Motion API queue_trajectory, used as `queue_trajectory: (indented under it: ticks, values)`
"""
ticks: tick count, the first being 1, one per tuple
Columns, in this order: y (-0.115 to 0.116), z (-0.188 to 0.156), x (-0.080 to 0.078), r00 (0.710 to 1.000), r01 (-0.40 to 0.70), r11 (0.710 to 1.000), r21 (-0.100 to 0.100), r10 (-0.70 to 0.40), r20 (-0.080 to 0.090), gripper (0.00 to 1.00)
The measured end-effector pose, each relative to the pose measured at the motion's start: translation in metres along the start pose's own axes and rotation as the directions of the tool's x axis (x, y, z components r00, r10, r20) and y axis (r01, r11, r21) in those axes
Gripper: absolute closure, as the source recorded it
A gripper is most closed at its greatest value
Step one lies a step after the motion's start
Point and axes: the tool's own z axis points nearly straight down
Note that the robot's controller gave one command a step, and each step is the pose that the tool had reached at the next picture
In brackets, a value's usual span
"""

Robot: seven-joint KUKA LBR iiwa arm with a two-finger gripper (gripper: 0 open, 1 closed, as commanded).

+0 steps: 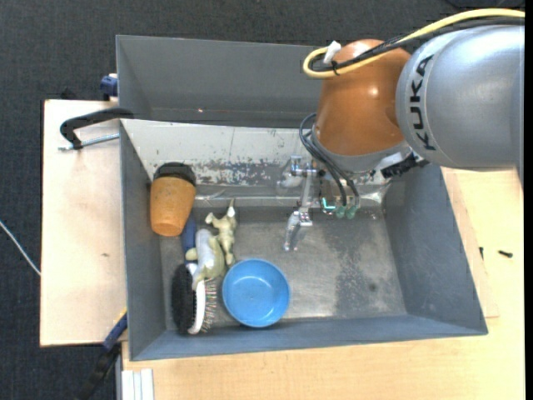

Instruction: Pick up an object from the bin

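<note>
Gripper point(301, 222) is seen over bare bin floor point(366, 273), up-right of blue bowl point(256, 292) (open/closed state can't be told), w/ brush point(187, 300) left of bowl.

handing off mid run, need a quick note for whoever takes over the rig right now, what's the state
Tool: over the bare middle of the bin, near the back wall. Nothing seen held by it; open or shut cannot be told.
Things: all on the bin's left side, apart from the tool. Orange cup on its side at the back left, pale yellow toy animal in front of it, blue bowl and black brush at the front left.
Done: nothing picked.
Left: the whole pick, probably a move left to one thing, then grasp and lift.
</note>
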Motion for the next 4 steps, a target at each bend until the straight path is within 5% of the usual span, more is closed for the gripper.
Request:
queue_trajectory:
  ticks: [1,2,3,4]
  values:
    - [0.049,0.094,-0.026,0.968,0.249,0.969,0.006,-0.249,0.015,0.0]
    - [0.114,0.095,-0.008,0.887,0.461,0.888,0.005,-0.461,0.015,0.0]
    - [0.113,0.094,-0.009,0.889,0.458,0.889,0.006,-0.458,0.018,1.0]
    - [0.007,-0.119,0.007,0.814,0.58,0.814,0.013,-0.581,0.019,1.0]
